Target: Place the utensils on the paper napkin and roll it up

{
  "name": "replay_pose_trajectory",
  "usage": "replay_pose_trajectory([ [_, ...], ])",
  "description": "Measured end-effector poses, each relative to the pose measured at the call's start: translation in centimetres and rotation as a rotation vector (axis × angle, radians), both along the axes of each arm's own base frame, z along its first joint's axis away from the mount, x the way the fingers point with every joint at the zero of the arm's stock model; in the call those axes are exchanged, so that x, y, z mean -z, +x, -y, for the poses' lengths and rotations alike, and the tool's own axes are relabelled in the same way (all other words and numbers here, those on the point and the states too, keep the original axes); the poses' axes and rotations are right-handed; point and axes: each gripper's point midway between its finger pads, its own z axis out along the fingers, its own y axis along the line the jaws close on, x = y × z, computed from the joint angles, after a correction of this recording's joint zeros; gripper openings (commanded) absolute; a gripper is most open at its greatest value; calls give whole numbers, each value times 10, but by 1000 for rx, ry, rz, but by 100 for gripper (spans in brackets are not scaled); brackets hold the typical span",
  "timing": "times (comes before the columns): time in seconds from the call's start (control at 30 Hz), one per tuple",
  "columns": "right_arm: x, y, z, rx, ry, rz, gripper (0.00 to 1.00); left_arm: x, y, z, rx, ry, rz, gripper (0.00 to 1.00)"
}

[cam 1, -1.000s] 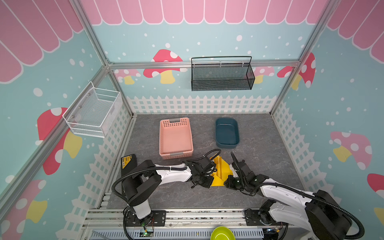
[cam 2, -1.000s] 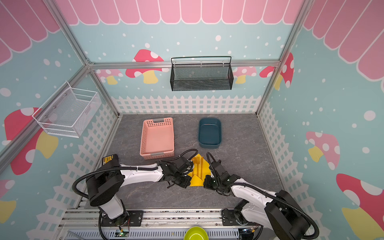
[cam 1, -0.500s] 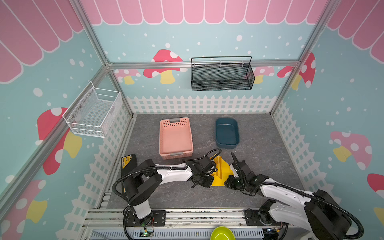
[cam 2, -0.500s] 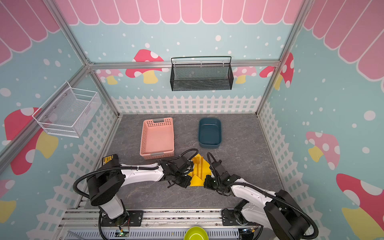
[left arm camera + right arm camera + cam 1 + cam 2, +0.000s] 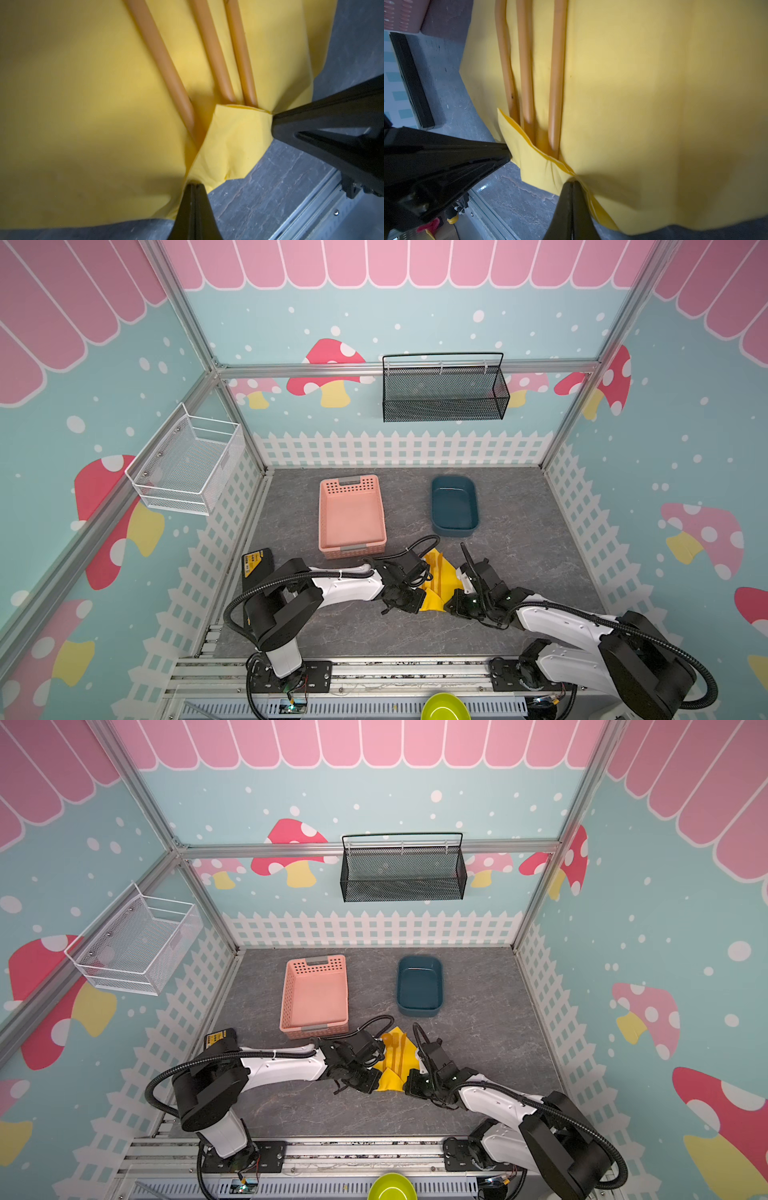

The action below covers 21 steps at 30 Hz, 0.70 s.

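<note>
The yellow paper napkin [image 5: 442, 572] [image 5: 405, 1058] lies on the grey floor between the two arms. Three orange utensils [image 5: 395, 1048] lie side by side on it, their handles [image 5: 212, 52] [image 5: 556, 62] pointing toward the near corner. That corner is folded up as a flap [image 5: 234, 141] [image 5: 529, 160] over the handle ends. My left gripper [image 5: 194, 185] [image 5: 419, 600] is shut on one end of the flap's fold. My right gripper [image 5: 572, 184] [image 5: 451, 603] is shut on the other end. The utensils' heads are largely hidden behind the left arm.
A pink slotted basket [image 5: 351, 514] and a dark blue tub [image 5: 453, 506] stand behind the napkin. A black mesh basket [image 5: 442, 389] and a white wire basket [image 5: 187, 464] hang on the walls. A black-and-yellow box [image 5: 257, 564] lies at the left, a green bowl [image 5: 444, 709] below the front rail.
</note>
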Motion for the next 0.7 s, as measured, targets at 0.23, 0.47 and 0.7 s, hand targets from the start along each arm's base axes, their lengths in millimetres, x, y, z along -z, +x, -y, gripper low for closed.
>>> replay_pose_trajectory([
  [0.23, 0, -3, 3, 3, -11, -8, 5, -4, 2, -5, -17, 4, 0, 4],
  [0.47, 0, -4, 4, 3, -14, -10, 5, -24, 5, 11, -2, -53, 3, 5],
  [0.7, 0, -4, 4, 3, -14, -10, 5, -43, 7, 30, 25, -119, 5, 5],
])
